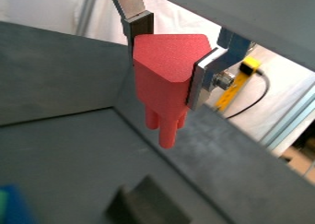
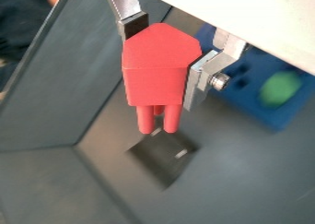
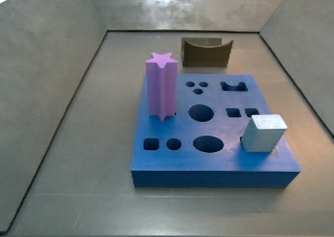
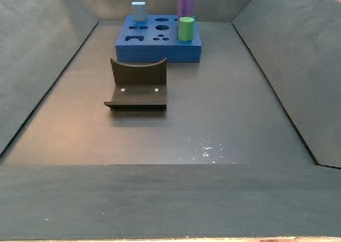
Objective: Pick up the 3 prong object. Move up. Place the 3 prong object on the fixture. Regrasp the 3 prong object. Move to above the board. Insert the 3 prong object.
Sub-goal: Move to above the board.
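My gripper [image 1: 172,54] is shut on the 3 prong object [image 1: 164,78], a red-orange block whose prongs point down; both wrist views show it [image 2: 157,66] between the silver fingers [image 2: 204,73]. The block hangs in the air above the dark floor. The dark fixture [image 2: 163,157] lies below the prongs in a wrist view, and also shows in the other wrist view [image 1: 145,206]. The side views show the fixture [image 3: 206,52] [image 4: 138,83] next to the blue board [image 3: 216,169] [image 4: 186,53]. Neither the gripper nor the block appears in the side views.
A tall purple star-topped post [image 3: 160,85] [image 4: 188,1] and a pale grey cube [image 3: 264,134] stand on the board. A green cylinder [image 4: 188,29] stands on the board too. Grey walls slope up around the floor. A black cable [image 1: 252,69] shows outside the enclosure.
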